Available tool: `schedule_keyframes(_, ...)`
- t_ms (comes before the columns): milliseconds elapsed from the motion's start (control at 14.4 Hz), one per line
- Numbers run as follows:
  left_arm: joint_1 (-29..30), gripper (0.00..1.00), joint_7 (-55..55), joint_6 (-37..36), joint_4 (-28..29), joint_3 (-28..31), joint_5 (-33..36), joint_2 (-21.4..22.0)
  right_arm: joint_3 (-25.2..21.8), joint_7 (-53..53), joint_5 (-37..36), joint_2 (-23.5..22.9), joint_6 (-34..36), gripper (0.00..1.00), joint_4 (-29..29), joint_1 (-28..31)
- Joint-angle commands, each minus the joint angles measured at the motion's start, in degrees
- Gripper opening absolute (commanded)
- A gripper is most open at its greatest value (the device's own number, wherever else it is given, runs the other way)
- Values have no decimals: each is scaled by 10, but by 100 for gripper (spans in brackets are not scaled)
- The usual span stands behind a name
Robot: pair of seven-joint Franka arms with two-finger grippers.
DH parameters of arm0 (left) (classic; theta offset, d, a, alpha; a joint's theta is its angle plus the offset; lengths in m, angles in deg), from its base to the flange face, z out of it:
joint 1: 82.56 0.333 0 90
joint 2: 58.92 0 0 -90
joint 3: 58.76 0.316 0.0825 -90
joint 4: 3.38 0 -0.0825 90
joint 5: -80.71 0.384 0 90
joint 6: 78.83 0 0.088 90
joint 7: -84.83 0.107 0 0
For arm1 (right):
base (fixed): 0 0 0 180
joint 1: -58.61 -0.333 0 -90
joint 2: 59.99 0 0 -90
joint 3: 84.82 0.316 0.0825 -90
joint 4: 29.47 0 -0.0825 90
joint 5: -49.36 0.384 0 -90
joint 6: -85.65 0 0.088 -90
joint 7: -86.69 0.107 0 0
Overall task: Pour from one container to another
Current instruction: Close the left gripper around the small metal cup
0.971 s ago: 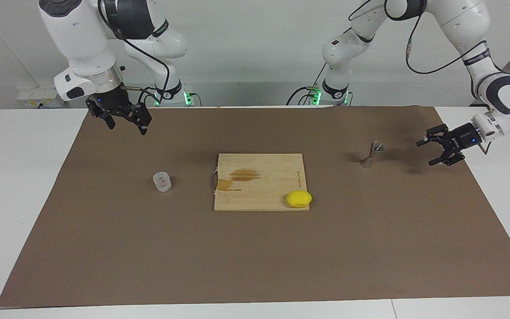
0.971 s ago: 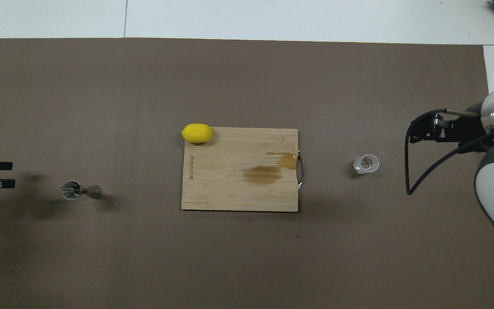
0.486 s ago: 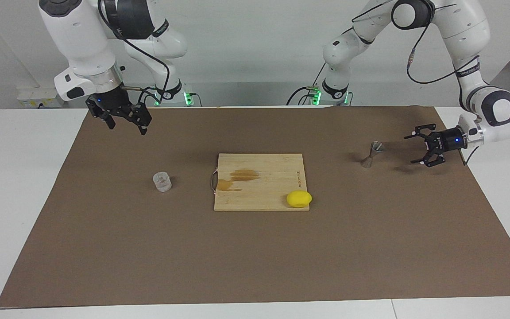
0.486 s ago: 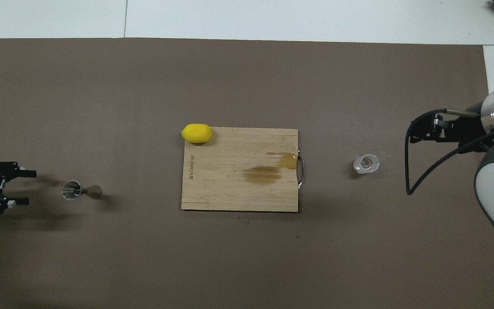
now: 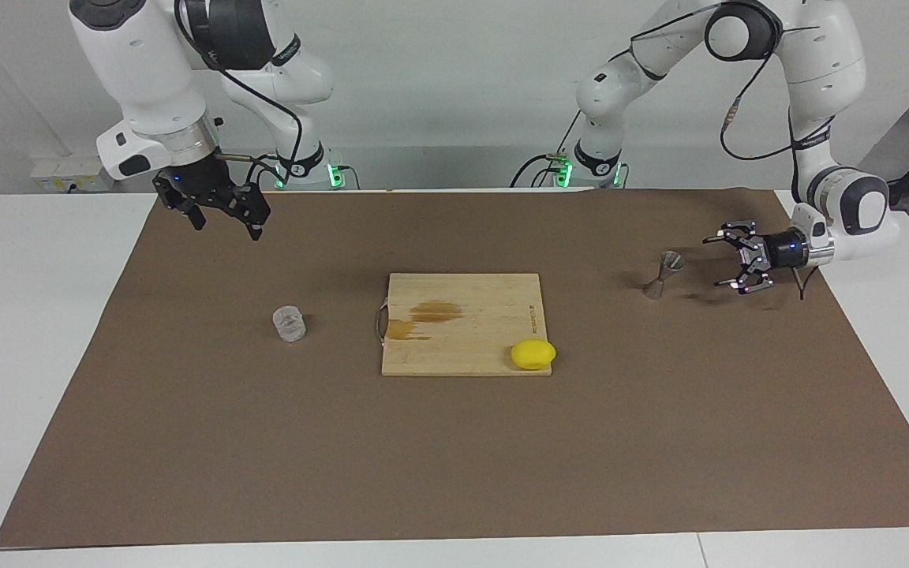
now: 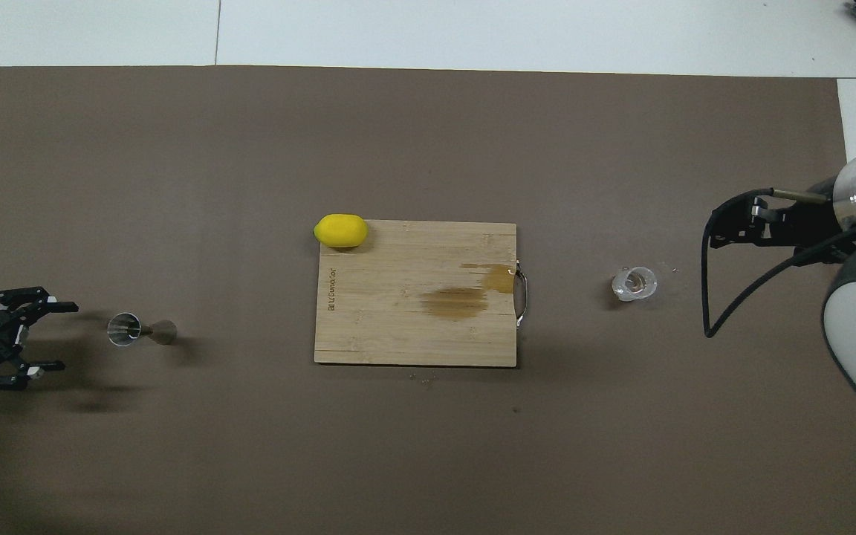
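Observation:
The clear ridged glass tumbler (image 5: 289, 323) (image 6: 634, 283) stands upright on the brown mat toward the right arm's end. The grey metal jigger (image 5: 663, 274) (image 6: 138, 329) stands upright toward the left arm's end. My left gripper (image 5: 713, 262) (image 6: 64, 336) is low over the mat beside the jigger, lying sideways with its open fingers pointing at it, a short gap apart. My right gripper (image 5: 226, 229) (image 6: 716, 229) hangs open and empty high over the mat at the right arm's end, well apart from the tumbler.
A wooden cutting board (image 5: 470, 315) (image 6: 398, 327) with a brown wet stain lies mid-table between the two containers. A yellow lemon (image 5: 533, 353) (image 6: 340, 230) sits at its corner farthest from the robots. The brown mat (image 5: 454, 457) covers most of the white table.
My left gripper has come down and moved in toward the jigger from the table's end, staying open. The right arm, tumbler and jigger have not moved.

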Motion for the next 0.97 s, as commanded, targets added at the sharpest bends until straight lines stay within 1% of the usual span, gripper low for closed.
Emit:
schedule_keyframes(0,-6,100,104,-29,23,-6,-27,0,1,-11,5,10,-1,100,9,6)
schedule_keyframes(347,-25,100,114,-5,51,-7,-42,5,1,-11,5,10,-1,99,9,6)
schedule_keyframes(555,-43,100,144,7,68,-6,-70,6,1,-11,5,10,-1,99,9,6)
schedule_keyframes(763,-58,100,148,10,87,-7,-86,12,1,-11,5,10,-2,99,9,6)
schedule_keyframes(902,-64,100,148,6,90,-7,-93,12,1,-11,5,10,-1,99,9,6)
